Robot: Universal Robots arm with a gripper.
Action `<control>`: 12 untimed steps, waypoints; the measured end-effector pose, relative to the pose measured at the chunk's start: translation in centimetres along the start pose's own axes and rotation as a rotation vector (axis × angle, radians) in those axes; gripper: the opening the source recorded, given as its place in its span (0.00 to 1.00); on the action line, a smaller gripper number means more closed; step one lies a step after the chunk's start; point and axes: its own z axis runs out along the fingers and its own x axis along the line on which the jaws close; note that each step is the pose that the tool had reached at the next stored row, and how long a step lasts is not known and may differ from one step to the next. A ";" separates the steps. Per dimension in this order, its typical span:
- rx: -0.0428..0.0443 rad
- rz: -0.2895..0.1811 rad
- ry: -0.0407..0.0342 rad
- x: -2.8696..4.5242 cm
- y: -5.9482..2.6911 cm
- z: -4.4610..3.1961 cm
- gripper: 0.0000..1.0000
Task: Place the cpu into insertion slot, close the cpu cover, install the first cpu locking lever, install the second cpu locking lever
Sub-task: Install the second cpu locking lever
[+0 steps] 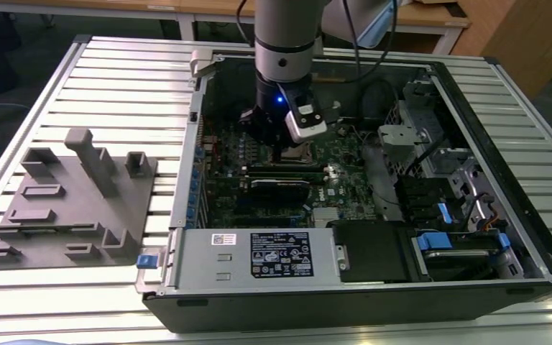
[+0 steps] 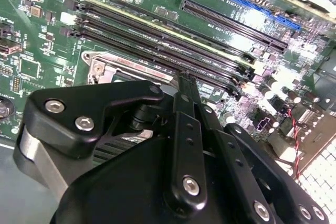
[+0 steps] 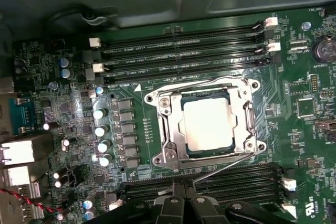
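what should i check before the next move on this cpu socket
1. cpu seated in the insertion slot: ok.
2. cpu cover down flat around the cpu: ok, as far as the first wrist view shows.
3. Thin lever on the gripper's side latched: not ok, it angles away from the socket.
4. Lever along the opposite side latched: cannot tell.
5. gripper beside the socket: ok.

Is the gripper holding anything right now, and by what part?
Cannot tell. The gripper hangs over the socket, where the cpu already sits under its cover.
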 end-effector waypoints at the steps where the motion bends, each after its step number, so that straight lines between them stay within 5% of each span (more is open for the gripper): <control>1: 0.0000 0.001 0.0000 0.03 -0.04 0.05 0.10; 12: 0.0002 0.006 0.0001 0.03 -0.44 0.25 0.10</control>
